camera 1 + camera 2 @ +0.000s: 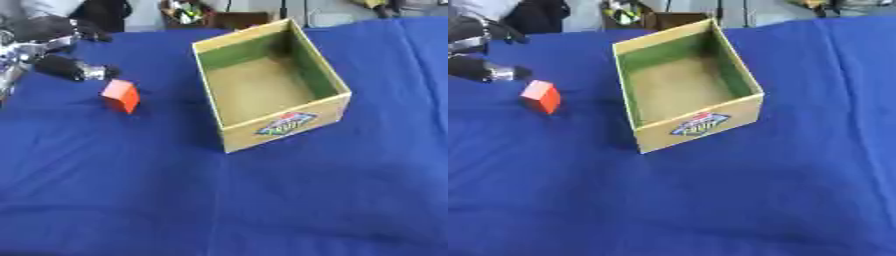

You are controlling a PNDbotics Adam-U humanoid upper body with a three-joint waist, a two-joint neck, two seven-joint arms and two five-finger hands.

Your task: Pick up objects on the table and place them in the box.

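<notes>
An orange block (121, 96) sits tilted on the blue cloth, left of an open cardboard box (284, 125) with green inner walls and a bare brown floor. My left hand (72, 69) comes in from the upper left. Its black fingers are spread, one fingertip (109, 73) just above and left of the block, with a small gap between them. I cannot tell whether the block rests on the cloth or hangs slightly above it. My right hand shows in no view.
The blue cloth (262, 200) covers the whole table and is creased toward the right. Beyond the far edge are dark clutter and a brown box (236, 20). A colourful label (286, 123) marks the cardboard box's near wall.
</notes>
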